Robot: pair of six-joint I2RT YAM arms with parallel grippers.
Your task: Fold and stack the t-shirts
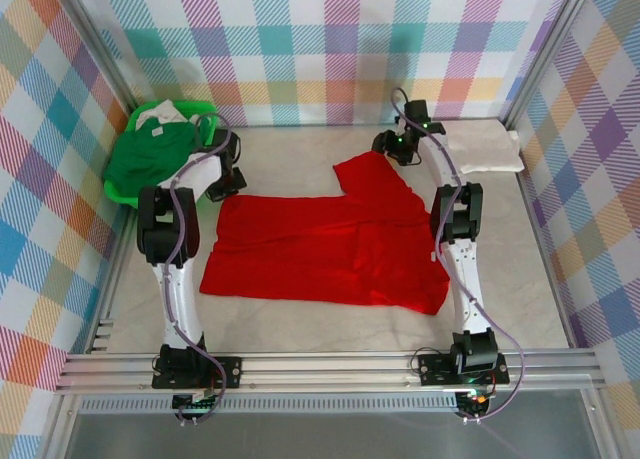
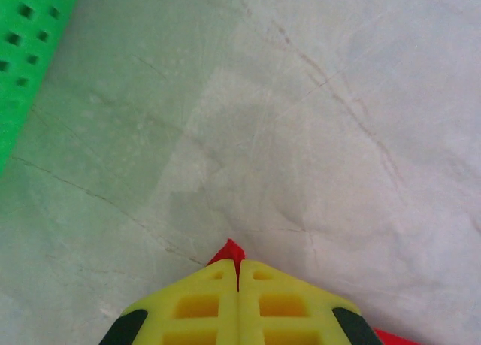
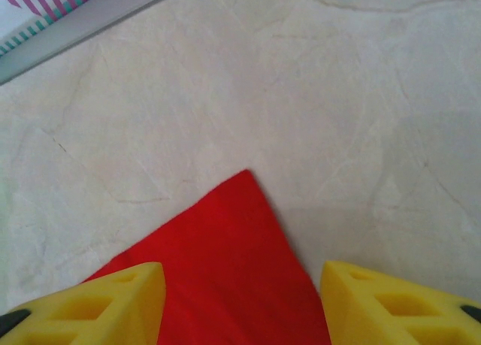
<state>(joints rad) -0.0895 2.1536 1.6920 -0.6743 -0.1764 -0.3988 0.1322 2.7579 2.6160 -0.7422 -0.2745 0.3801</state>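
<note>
The red t-shirt (image 1: 325, 247) lies spread flat on the middle of the table. My left gripper (image 1: 225, 184) sits at its upper left corner, shut on a small red tip (image 2: 229, 250) that pokes out between the yellow fingers (image 2: 203, 304). My right gripper (image 1: 392, 147) hovers over the far sleeve corner (image 3: 240, 247), open, one yellow finger (image 3: 113, 300) on each side of the cloth. A cream-white t-shirt (image 1: 485, 146) lies folded at the back right. The dark green t-shirt (image 1: 150, 154) is heaped in the basket.
The bright green plastic basket (image 1: 120, 192) stands at the back left, its perforated wall (image 2: 22, 52) close to my left gripper. A white cloth (image 1: 170, 110) pokes from the basket's far side. Aluminium rails frame the marble table (image 1: 290, 154).
</note>
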